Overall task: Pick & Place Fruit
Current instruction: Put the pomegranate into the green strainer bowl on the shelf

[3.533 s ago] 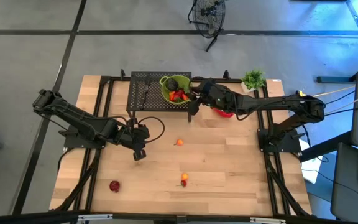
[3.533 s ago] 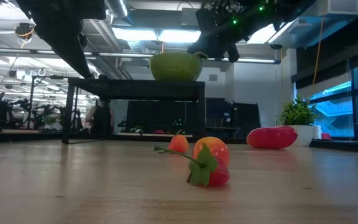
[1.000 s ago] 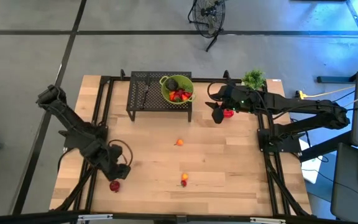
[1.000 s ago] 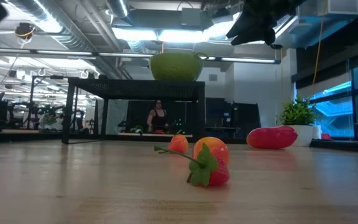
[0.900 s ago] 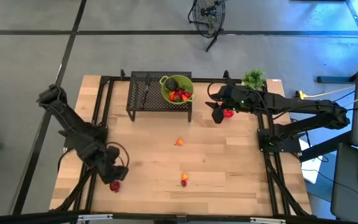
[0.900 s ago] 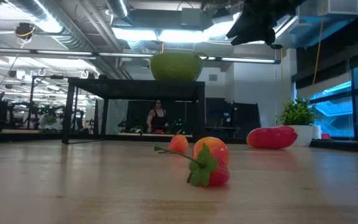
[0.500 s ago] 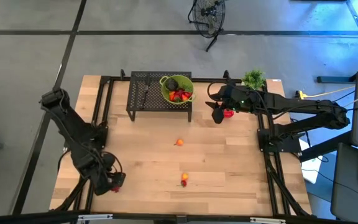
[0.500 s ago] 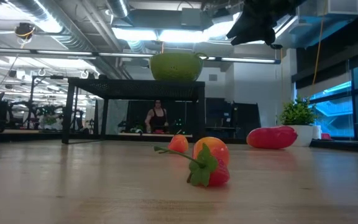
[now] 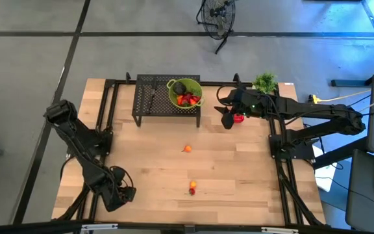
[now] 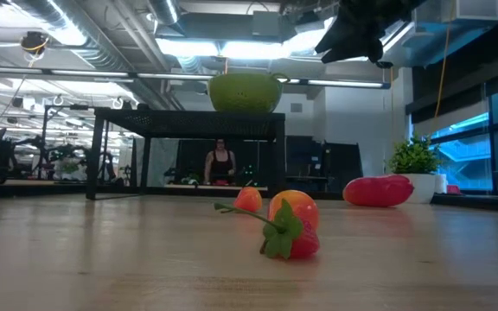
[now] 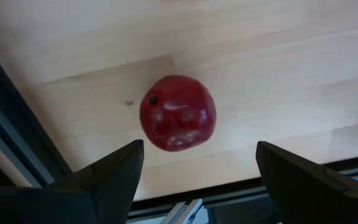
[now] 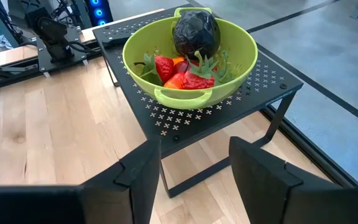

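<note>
At the table's near left corner the left gripper (image 9: 123, 195) hangs over a round dark-red fruit (image 11: 178, 113), its fingers (image 11: 114, 180) spread wide and empty with the fruit lying on the wood between and beyond them; in the high view the arm hides this fruit. The step in hand looks like the pick of that piece, and doing it well probably means lowering straight down so both fingers pass the fruit's sides evenly, since a round piece so near the table edge may roll off if nudged from one side. Closing gently at its widest part would likely hold it best. Toward the middle lie three small pieces still to collect, an orange one (image 9: 187, 149) by itself and a yellow-orange one with a red strawberry (image 9: 191, 188) right against it. Farther back, on the black rack (image 9: 149, 97), the green bowl (image 9: 174, 97) already holds strawberries (image 12: 188, 74) and a dark green fruit (image 12: 195, 32). To the right, the right gripper (image 9: 226, 119) waits in the air beside the rack, half open and empty, with a red oblong fruit (image 10: 377, 190) on the table just past it.
</note>
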`<state>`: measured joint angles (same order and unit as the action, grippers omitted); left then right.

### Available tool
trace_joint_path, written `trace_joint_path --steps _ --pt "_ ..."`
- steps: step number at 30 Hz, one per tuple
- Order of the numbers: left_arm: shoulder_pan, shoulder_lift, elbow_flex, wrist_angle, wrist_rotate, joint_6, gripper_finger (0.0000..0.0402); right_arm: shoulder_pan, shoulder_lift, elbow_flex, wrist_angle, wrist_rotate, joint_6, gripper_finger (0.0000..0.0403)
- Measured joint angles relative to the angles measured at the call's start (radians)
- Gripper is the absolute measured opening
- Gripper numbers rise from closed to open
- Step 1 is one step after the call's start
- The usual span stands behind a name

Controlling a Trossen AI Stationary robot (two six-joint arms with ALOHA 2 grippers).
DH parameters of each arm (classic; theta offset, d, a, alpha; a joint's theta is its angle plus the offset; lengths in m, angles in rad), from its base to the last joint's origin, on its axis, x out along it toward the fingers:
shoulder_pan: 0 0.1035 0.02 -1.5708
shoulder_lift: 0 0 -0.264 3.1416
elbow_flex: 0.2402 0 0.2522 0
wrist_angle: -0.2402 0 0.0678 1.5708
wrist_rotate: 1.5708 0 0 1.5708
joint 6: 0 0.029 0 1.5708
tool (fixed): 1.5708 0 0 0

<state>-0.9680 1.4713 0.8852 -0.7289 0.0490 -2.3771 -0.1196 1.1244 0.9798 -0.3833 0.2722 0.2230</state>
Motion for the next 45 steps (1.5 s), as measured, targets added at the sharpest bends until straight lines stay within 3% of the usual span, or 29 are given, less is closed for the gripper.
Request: trace_joint_path --steps 13,39,45 --pt "0.011 0.076 0.0 0.001 0.031 -0.003 0.0306 0.0 0.0 0.0 0.0 0.0 -0.002 0.0203" --pt "0.016 0.157 0.0 -0.003 0.043 0.016 0.0306 0.025 0.0 0.0 0.0 -0.003 0.0 0.0156" --pt "0.016 0.161 0.0 -0.007 0.098 0.016 0.0292 0.025 0.0 0.0 0.0 -0.001 0.0 0.0158"
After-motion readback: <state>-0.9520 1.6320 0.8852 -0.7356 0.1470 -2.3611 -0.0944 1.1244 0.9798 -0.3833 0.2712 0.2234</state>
